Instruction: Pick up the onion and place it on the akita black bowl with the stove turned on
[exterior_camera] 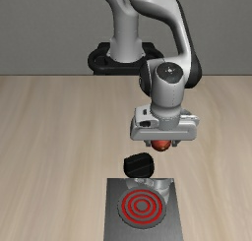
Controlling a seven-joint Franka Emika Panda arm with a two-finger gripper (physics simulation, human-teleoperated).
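Note:
A small reddish-orange onion (161,143) hangs under my gripper (160,145), which is shut on it, well above the wooden table. Only the onion's lower part shows beneath the grey hand. The akita black bowl (138,165) is hidden behind the gripper. The stove's round burner (142,208) glows red in rings. Its large black knob (160,188) sits at the middle of the far edge of the grey plate.
The wooden table (49,147) stretches wide on both sides of the bowl and stove. My arm's black base (108,56) stands at the far edge of the table.

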